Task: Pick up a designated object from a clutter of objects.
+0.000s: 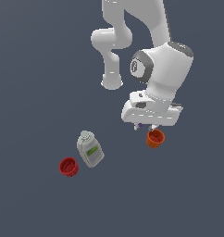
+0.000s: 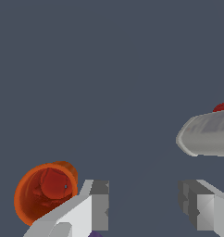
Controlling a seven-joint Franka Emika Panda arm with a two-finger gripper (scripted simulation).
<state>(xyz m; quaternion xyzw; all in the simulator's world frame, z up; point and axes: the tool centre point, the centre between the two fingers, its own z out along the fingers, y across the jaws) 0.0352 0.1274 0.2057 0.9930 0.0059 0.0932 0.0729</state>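
cup orange | cup2 red | bottle grey w/ green label | arm white

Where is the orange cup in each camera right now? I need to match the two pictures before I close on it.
Exterior view: the orange cup sits just under the gripper, toward the exterior view's right of the grey bottle.
Wrist view: the orange cup stands upright, open mouth to the camera, beside one finger and outside the gap between the fingers.
Shared landmark: the grey bottle, with the red cup just beyond it.
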